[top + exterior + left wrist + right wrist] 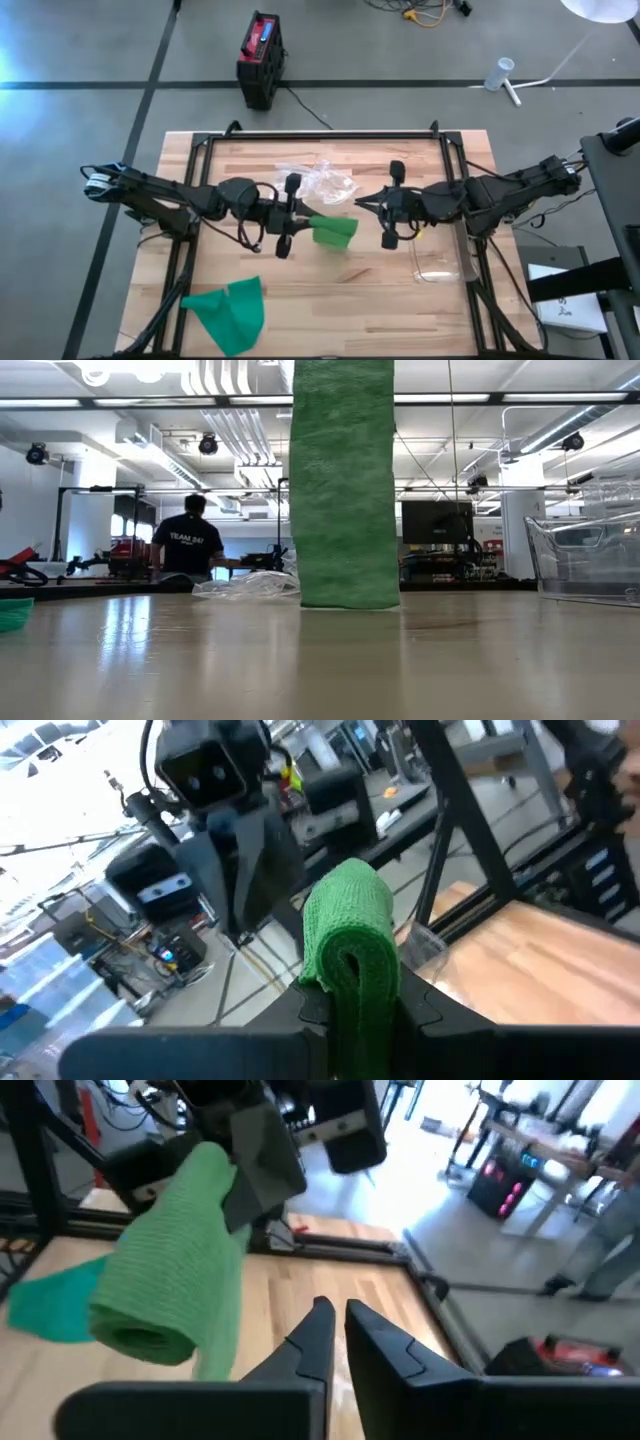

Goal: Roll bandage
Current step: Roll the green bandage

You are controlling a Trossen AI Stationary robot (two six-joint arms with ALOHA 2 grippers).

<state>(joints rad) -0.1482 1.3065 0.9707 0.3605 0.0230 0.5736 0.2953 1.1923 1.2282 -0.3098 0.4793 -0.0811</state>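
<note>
Bandage [333,230] is the reference point: a green strip, partly rolled, held up near the table's middle with a free tail hanging to the wooden table [400,310], as the low view shows.

Left of it, the left gripper [350,1005] is clamped on the strip just below the rolled end; the left wrist view shows both fingers pressed into the fabric. The grip is narrow and near the roll, so a sideways pull could, in my judgement, drag the fabric out or loosen the turns already wound.

Down and left of the bandage, a second green bandage [228,312] lies loose on the table, well apart.

Behind the bandage sits a clear plastic wrapper [322,183], near enough that a swinging tail might catch it.

Right of the bandage, the right gripper [338,1328] has its fingers nearly together and holds nothing; the roll lies beside it, not between the fingers. A reach made with the fingers this close would likely bump the roll rather than take it.

Farther right stands a clear plastic container [440,262].
</note>
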